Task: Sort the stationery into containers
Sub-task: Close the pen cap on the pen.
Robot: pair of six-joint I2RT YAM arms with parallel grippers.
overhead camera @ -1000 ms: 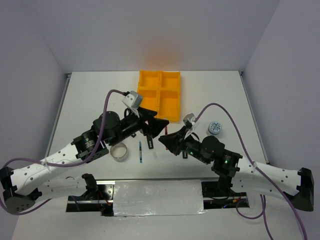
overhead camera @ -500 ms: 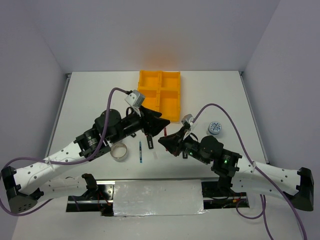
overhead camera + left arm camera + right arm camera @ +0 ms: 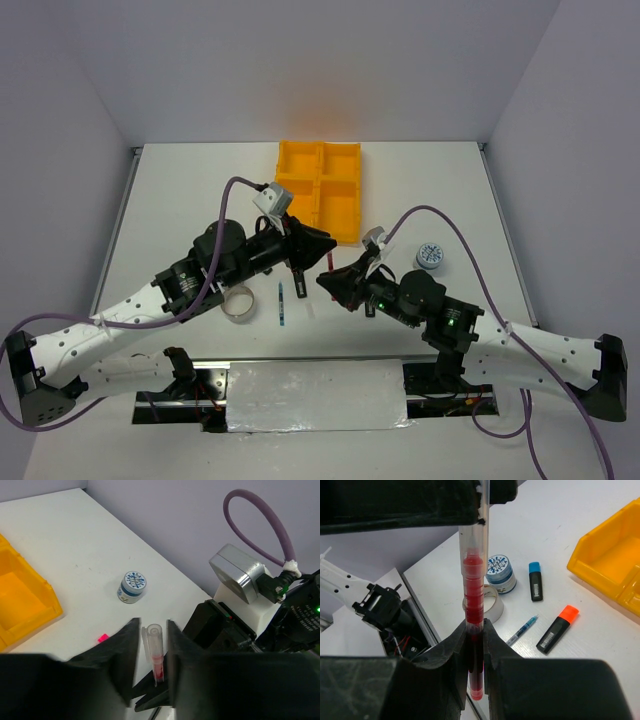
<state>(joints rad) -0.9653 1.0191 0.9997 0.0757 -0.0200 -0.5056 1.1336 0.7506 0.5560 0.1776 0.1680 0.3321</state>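
One red pen (image 3: 472, 580) clamped in right gripper (image 3: 475, 627); left gripper (image 3: 151, 626) straddles its top end, grip cannot be told. From it: one tray (image 3: 296, 160) at 12 o'clock, one roll (image 3: 430, 256) at 3, one tape ring (image 3: 238, 303) at 8

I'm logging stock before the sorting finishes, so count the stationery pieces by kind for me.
Highlighters: 3, blue cap, orange cap, pink cap barely showing
Pens: 2, teal pen, dark red pen
Blue-white rolls: 2, left roll, right roll
Grey tape ring: 1
Total: 8
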